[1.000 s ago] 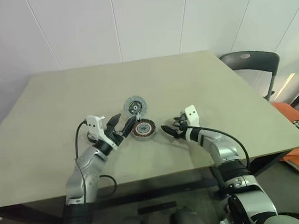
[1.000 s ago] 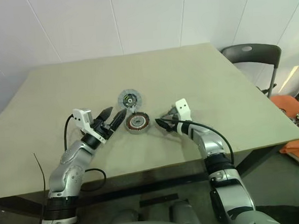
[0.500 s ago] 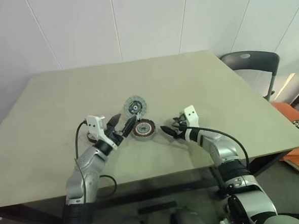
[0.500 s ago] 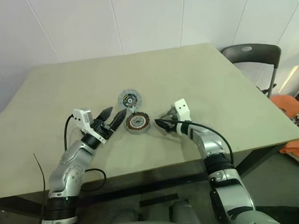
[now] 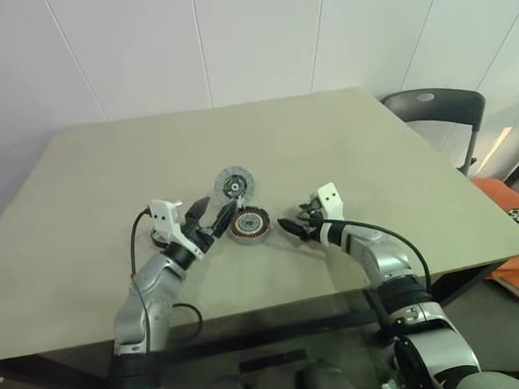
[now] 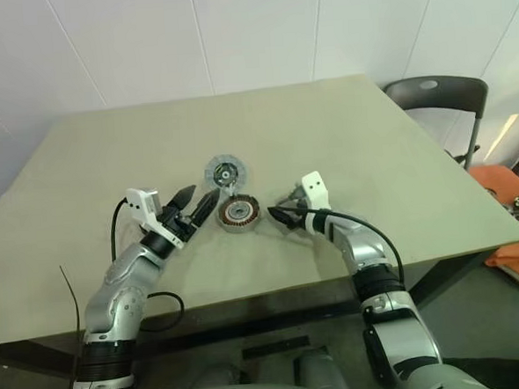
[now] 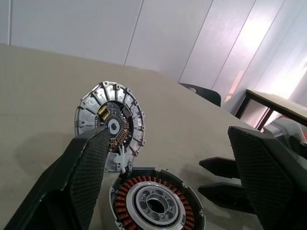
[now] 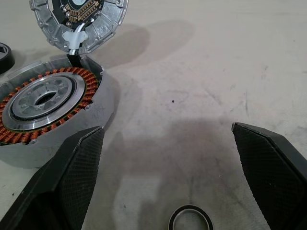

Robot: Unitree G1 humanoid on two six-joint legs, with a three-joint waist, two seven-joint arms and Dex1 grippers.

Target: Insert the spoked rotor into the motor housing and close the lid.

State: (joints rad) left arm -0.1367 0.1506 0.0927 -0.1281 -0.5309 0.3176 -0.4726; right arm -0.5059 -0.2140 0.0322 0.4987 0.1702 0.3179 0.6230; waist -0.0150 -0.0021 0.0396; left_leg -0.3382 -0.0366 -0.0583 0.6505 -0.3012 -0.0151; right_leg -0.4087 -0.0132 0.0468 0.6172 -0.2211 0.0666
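The motor housing (image 5: 248, 222), with its ring of copper coils, lies flat on the table (image 5: 100, 178). The lid is a grey ribbed disc that stands tilted up at the housing's far rim, joined to it by a small white piece (image 7: 121, 160). My left gripper (image 5: 218, 208) is open just left of the housing, its fingers (image 7: 84, 172) flanking the disc and the housing's near-left rim without touching. My right gripper (image 5: 294, 221) is open just right of the housing and holds nothing.
A thin black ring (image 8: 190, 221) lies on the table under my right gripper. A black round part (image 8: 5, 55) sits left of the housing. A dark chair (image 5: 435, 106) stands off the table's right far corner, with orange material (image 5: 507, 201) on the floor beyond.
My right gripper has not moved. The left gripper, the housing and the disc have not moved.
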